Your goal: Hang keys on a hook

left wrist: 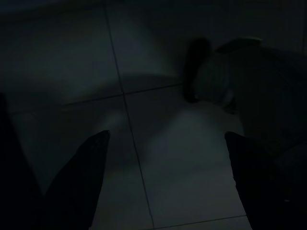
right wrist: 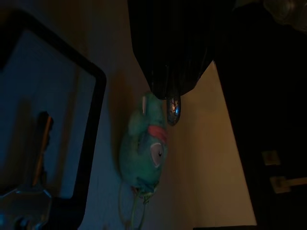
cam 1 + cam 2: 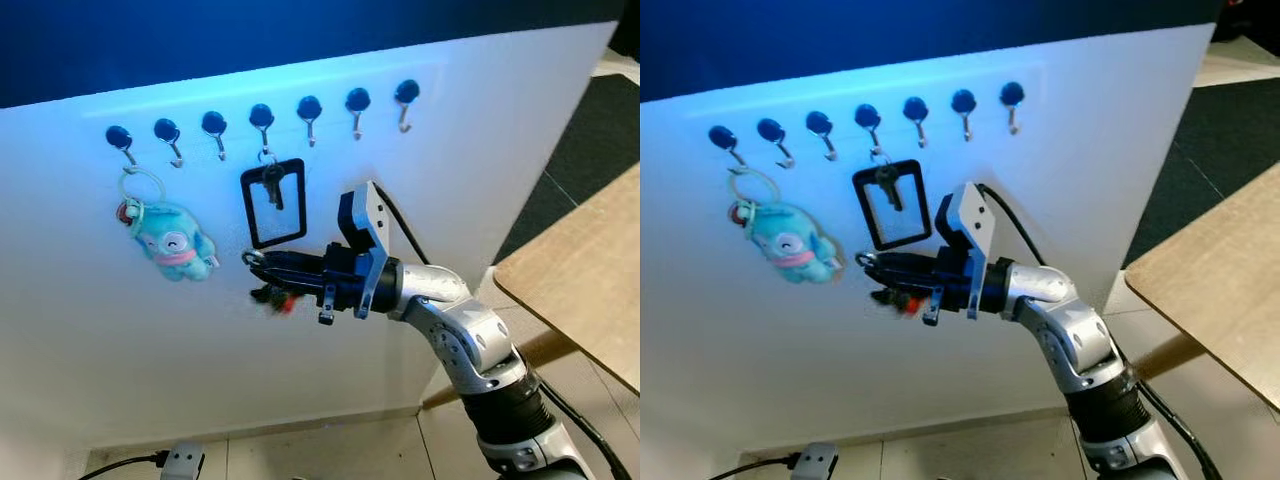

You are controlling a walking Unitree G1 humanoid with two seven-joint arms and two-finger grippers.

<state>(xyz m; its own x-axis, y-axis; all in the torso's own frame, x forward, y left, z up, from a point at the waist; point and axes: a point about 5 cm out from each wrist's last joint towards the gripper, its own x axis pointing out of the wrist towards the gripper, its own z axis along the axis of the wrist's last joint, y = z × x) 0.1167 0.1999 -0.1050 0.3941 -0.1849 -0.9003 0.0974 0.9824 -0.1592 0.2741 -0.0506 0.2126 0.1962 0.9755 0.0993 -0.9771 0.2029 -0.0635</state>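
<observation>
I am holding my right gripper (image 3: pixel 258 262) level against the white board (image 3: pixel 480 150), fingers pinched together on the keys (image 3: pixel 272 297), which are dangling at 6 o'clock beneath the black frame (image 3: pixel 273 203). The hooks (image 3: pixel 309 112) are sitting at 12 o'clock. My left gripper (image 1: pixel 163 163) is hanging idle, fingers spread apart.

White wall (image 3: pixel 480 140), wooden table (image 3: pixel 585 280)
</observation>
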